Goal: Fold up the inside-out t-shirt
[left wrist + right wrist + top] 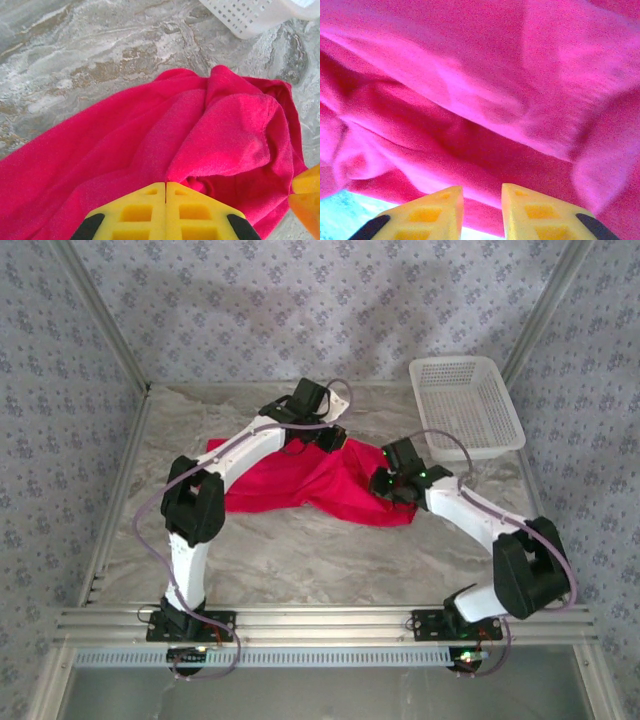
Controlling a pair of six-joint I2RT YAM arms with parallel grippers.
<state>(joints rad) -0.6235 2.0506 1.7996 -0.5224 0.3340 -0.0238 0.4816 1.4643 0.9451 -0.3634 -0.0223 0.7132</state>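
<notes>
Marble table (pixel 300 555) open before bunched t-shirt (pixel 290 485) (basket (pixel 465 405) far right)

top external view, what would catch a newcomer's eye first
The bright red t-shirt, crumpled mid-table between the two arms. The left gripper is shut on a fold at its far edge, the right gripper open at its right end; a white mesh basket sits far right.

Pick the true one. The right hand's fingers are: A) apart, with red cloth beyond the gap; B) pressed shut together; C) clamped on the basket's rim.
A: in the right wrist view the right hand has a clear gap between its two fingers, with the red t-shirt beyond them.
</notes>
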